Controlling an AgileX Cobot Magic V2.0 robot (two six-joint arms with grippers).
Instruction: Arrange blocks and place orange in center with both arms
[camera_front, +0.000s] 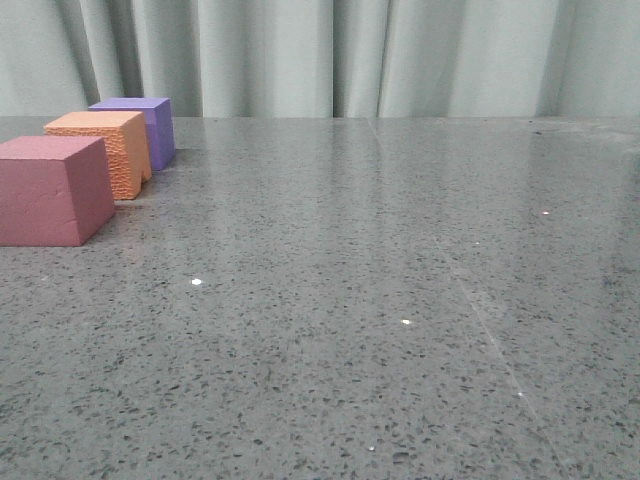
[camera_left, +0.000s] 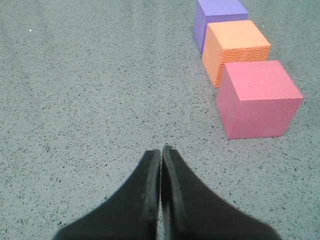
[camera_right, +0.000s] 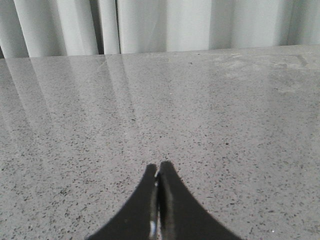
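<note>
1. Three cubes stood in a row at the far left of the table (camera_front: 380, 300) in the front view: the pink-red cube (camera_front: 52, 190) nearest me, the orange cube (camera_front: 103, 150) behind it and the purple cube (camera_front: 140, 125) farthest back. The orange one already sat in the middle, close against both neighbours. I saw neither arm in this view.

2. From the left wrist view, the left gripper (camera_left: 160, 152) had its fingers pressed together with nothing between them, well apart from the blocks. The row ran purple (camera_left: 220, 15), orange (camera_left: 235, 52), pink-red (camera_left: 257, 97), the three touching or nearly so.

3. From the right wrist view, the right gripper (camera_right: 158, 167) was likewise clenched on nothing, over bare table, with only curtain (camera_right: 150, 25) beyond.

4. I judged the orange cube light and soft, like foam, with a pebbled skin that should grip well. I would take it across two opposite flat sides, gently, since hard squeezing could dent it. The arrangement looked essentially done.
</note>
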